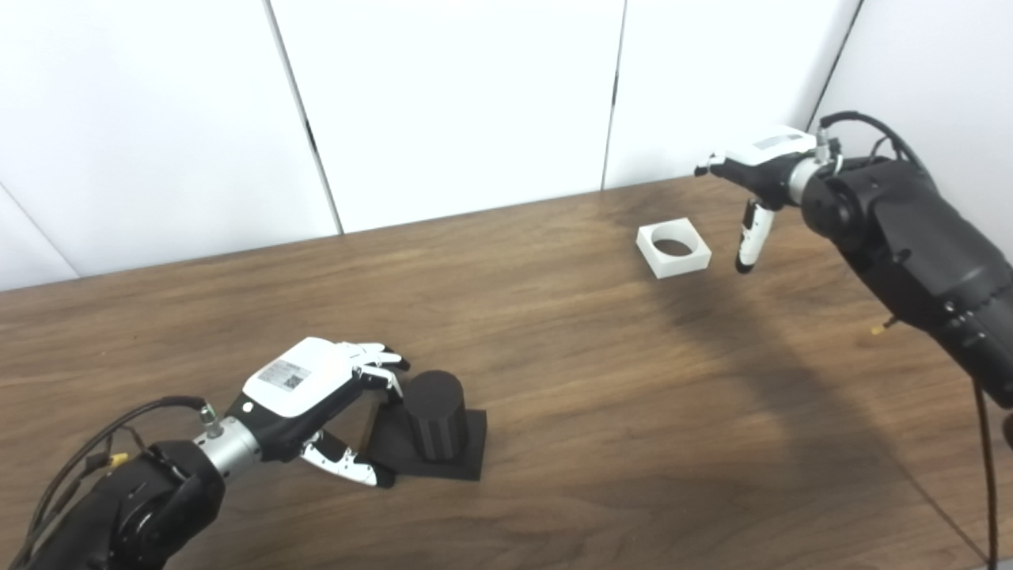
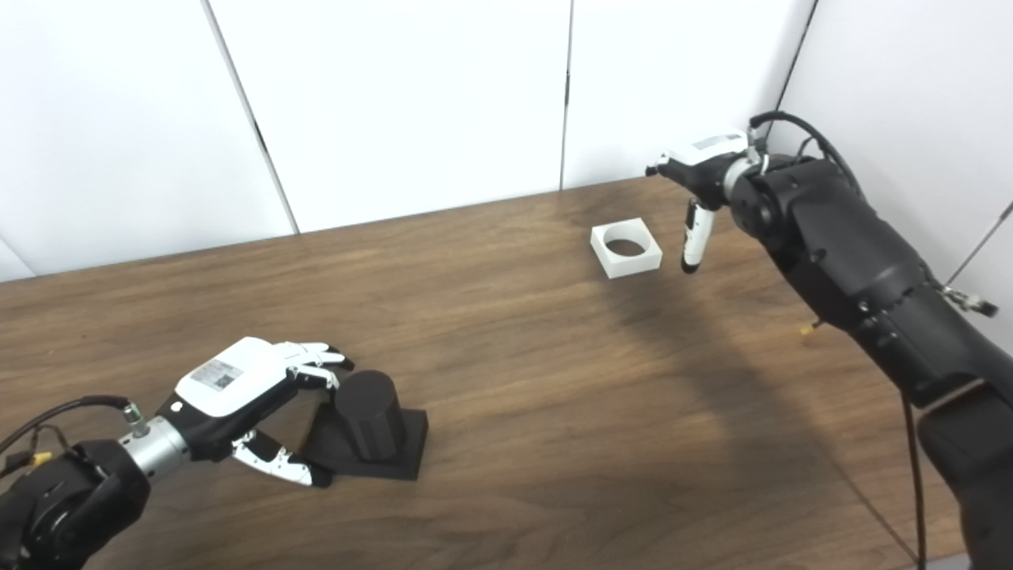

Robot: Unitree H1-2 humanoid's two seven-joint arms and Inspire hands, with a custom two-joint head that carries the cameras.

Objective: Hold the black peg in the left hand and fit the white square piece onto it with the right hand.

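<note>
The black peg (image 1: 433, 415) is a short cylinder standing on a flat black square base, at the near left of the wooden table (image 1: 554, 356). My left hand (image 1: 316, 400) is open just left of it, fingers near the peg's top and thumb by the base edge, not closed on it. The white square piece (image 1: 673, 248), with a round hole, lies flat at the far right. My right hand (image 1: 764, 186) hovers just right of it and above, thumb pointing down beside the piece, holding nothing. Both also show in the right eye view: peg (image 2: 368, 426), piece (image 2: 626, 249).
White wall panels (image 1: 475, 103) stand right behind the table's far edge, and a wall closes the right side behind my right arm (image 1: 910, 245). A cable (image 1: 985, 467) hangs from that arm near the table's right edge.
</note>
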